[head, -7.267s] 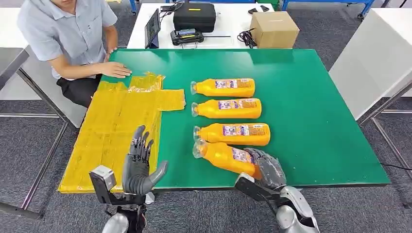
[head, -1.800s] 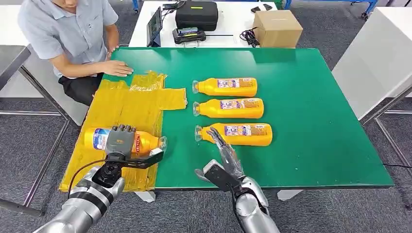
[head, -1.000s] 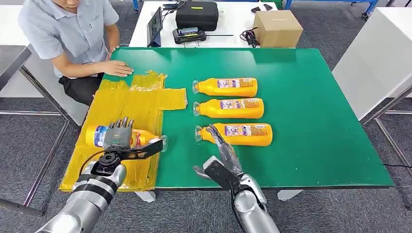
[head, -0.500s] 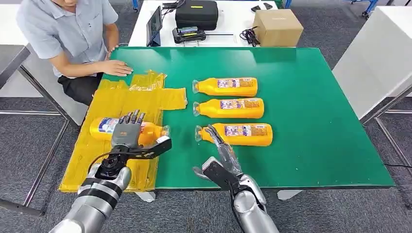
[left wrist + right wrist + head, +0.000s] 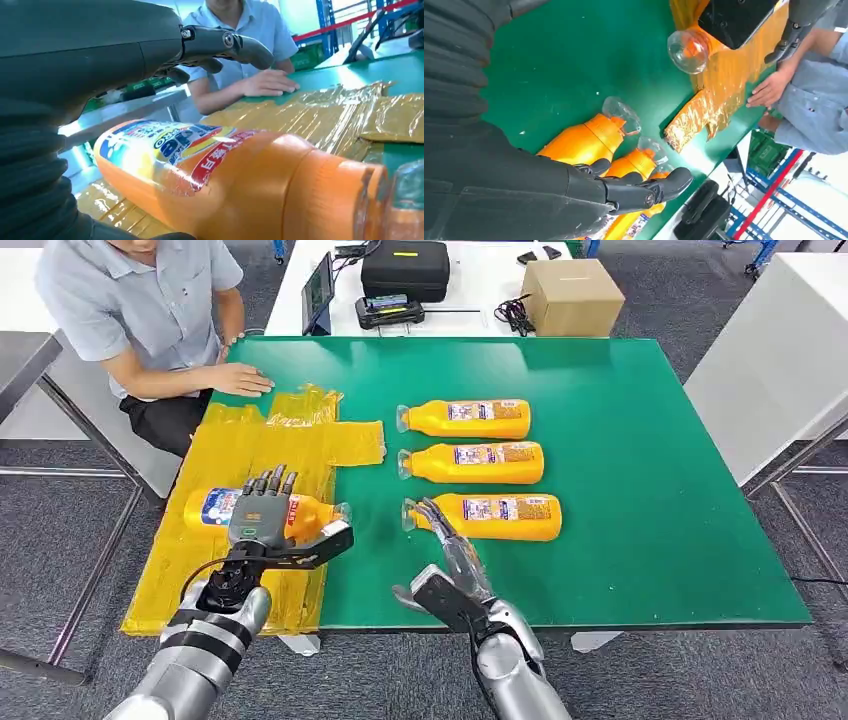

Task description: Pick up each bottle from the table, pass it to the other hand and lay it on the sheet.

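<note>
1. Handed-over bottle (image 5: pixel 225 511): orange, lying on its side on the yellow sheet (image 5: pixel 190 570), its clear cap (image 5: pixel 342 511) toward the green table (image 5: pixel 640 490). In the left wrist view its label (image 5: pixel 165 145) faces up, and the body seems to rest on the film.
2. Left hand (image 5: pixel 262 517): hovers level over the bottle's middle, palm down, fingers (image 5: pixel 268 483) fanned loosely across the far side and the thumb out toward the cap. It is open and no longer grips the bottle.
3. Step in hand, as a judgement: the laying-down of this bottle, nearly complete. The next move calls for a lift straight up, so that the round body does not roll on the slick film.
4. Remaining bottles: three lie in a row on the table, caps toward the sheet; the nearest bottle (image 5: pixel 495 517) is the likely next pick.
5. Right hand (image 5: pixel 447 540): empty, fingers straight and apart, reaching toward the nearest bottle's cap end, close to it but apparently not touching.
6. Surroundings: a person (image 5: pixel 140 300) sits at the far-left corner, one hand (image 5: pixel 238 382) flat on the table near the sheet's far edge.
</note>
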You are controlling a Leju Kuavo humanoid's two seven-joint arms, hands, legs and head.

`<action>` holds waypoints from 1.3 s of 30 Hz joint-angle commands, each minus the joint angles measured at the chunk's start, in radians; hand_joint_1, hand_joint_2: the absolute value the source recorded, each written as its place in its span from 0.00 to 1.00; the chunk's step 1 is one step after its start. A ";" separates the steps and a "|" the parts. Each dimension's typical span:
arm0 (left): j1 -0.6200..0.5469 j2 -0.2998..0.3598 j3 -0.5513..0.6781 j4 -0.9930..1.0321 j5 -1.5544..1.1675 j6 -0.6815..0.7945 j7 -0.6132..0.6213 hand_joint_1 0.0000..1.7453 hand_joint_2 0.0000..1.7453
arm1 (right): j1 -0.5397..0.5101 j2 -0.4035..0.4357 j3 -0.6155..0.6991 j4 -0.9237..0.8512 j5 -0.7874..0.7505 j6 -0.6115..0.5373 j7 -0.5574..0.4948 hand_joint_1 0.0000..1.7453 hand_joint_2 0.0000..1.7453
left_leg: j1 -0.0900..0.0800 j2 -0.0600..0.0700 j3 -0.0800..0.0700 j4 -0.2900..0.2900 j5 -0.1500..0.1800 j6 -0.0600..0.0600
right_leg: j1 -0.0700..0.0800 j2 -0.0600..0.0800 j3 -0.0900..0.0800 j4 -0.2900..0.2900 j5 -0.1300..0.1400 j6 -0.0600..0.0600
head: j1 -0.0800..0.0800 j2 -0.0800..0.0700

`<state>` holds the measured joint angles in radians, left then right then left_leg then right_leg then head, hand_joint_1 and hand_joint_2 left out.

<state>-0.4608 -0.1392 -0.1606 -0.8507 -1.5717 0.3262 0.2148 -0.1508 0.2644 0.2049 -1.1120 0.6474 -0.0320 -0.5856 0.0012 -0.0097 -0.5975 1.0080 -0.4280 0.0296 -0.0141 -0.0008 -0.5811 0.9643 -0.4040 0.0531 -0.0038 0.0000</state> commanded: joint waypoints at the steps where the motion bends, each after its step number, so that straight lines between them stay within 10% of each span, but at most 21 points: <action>1: -0.002 0.000 -0.053 -0.022 0.001 -0.025 0.013 0.00 1.00 | -0.009 -0.021 0.007 0.023 0.001 -0.006 0.007 0.00 1.00 | 0.001 0.000 0.002 0.000 -0.001 -0.001 | 0.001 -0.001 0.002 0.000 -0.001 -0.002 | 0.000 0.000; 35: 0.396 -0.169 -0.068 -0.722 0.230 0.023 -0.325 0.00 1.00 | 0.148 0.035 -0.137 -0.274 -0.116 0.102 0.054 0.00 1.00 | -0.001 0.002 0.001 0.002 -0.005 -0.001 | -0.001 0.001 0.000 0.002 -0.004 -0.002 | 0.000 0.000; 36: 0.402 -0.174 -0.059 -0.726 0.277 0.021 -0.346 0.00 1.00 | 0.146 0.048 -0.156 -0.269 -0.177 0.150 0.096 0.00 0.00 | -0.001 0.002 -0.001 0.001 -0.004 -0.001 | -0.001 0.001 -0.001 0.001 -0.003 -0.002 | 0.000 0.000; 37: 0.413 -0.184 -0.042 -0.730 0.346 0.023 -0.384 0.00 1.00 | 0.136 0.064 -0.185 -0.243 -0.284 0.235 0.170 0.00 0.00 | -0.001 0.002 0.000 0.001 -0.004 -0.001 | -0.001 0.001 -0.001 0.001 -0.003 -0.002 | 0.000 0.000; 38: 0.427 -0.199 -0.017 -0.725 0.471 -0.004 -0.434 0.00 0.00 | 0.118 0.067 -0.203 -0.192 -0.325 0.242 0.266 0.00 0.00 | -0.001 0.003 0.000 0.000 -0.004 -0.001 | 0.000 0.001 -0.001 0.000 -0.002 -0.002 | 0.000 0.000; 39: 0.433 -0.201 -0.003 -0.721 0.505 -0.013 -0.449 0.00 0.00 | 0.111 0.064 -0.196 -0.175 -0.312 0.220 0.268 0.00 0.00 | -0.001 0.003 0.000 0.000 -0.003 -0.001 | 0.000 0.002 -0.001 0.000 -0.001 -0.002 | 0.000 0.000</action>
<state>-0.0778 -0.2983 -0.2560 -1.5214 -1.3693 0.3384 -0.1000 -0.0008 0.2850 0.1140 -1.3486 0.5267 0.0680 -0.5397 -0.0004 -0.0092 -0.6009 1.0080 -0.4292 0.0302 -0.0155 -0.0006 -0.5849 0.9639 -0.4043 0.0533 -0.0042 0.0000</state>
